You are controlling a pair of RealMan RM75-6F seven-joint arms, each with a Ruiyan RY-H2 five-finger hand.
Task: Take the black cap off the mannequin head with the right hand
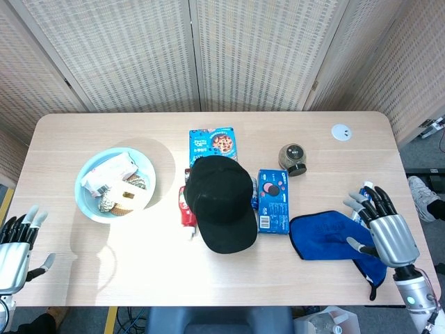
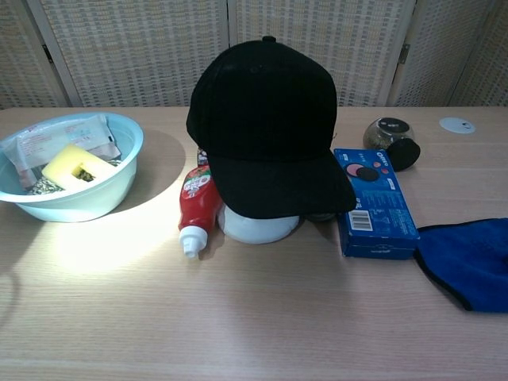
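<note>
The black cap [image 1: 222, 202] (seated on the mannequin head [image 2: 258, 225]) is seen well apart at nine o'clock from the right hand [image 1: 386, 233], whose fingers are spread, empty.

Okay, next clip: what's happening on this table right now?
Nothing is being handled yet. The black cap sits on the white mannequin head mid-table, between a red tube and a blue cookie box. The right hand is open above the blue cloth at the table's right end, well away from the cap. The left hand is open too, at the near left corner. The removal has not started.
</note>
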